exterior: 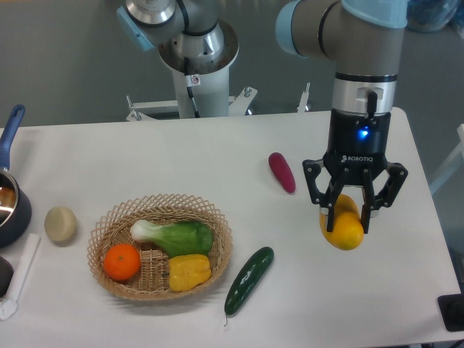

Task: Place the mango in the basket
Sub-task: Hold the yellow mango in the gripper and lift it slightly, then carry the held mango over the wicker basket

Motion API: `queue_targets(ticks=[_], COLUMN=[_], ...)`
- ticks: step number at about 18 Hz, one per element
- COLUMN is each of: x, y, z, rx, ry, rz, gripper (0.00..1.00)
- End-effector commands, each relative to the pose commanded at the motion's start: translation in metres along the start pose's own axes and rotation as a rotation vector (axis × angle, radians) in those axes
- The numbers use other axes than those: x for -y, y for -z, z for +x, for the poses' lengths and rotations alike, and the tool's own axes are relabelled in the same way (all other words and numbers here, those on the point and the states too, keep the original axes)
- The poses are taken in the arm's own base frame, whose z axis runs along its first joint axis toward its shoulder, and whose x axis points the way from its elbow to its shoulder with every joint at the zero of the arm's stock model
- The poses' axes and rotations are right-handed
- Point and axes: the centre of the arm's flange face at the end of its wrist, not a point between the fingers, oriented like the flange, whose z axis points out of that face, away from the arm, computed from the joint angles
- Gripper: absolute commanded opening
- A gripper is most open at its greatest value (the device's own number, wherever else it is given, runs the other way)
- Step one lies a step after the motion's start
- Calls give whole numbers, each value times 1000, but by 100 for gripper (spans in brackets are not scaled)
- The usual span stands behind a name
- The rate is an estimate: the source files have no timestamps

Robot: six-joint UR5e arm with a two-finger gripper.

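At the right side of the table (239,152), the mango (343,226) is gripped across its upper half by the gripper (351,212), whose fingers are closed against its sides. The mango is far from the basket (217,225). Its glossy, rigid skin is judged light but slippery, so hold is best taken across the narrow middle.
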Motion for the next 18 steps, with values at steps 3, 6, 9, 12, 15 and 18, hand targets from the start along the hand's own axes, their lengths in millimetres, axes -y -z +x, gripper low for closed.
queue_targets(ticks=[3,6,9,12,15,18], x=[-1,0,-1,-3,-2,-3], y=[0,0,-2,-7,-10,-19], z=[-1,-1,1,6,12,20], rx=[-1,-1,-5,-15,-25,-39], ry=[3,-1,-1,0,5,0], rz=[1,3,0,-7,-11,-20], gripper=[35,35,35,35,35,35])
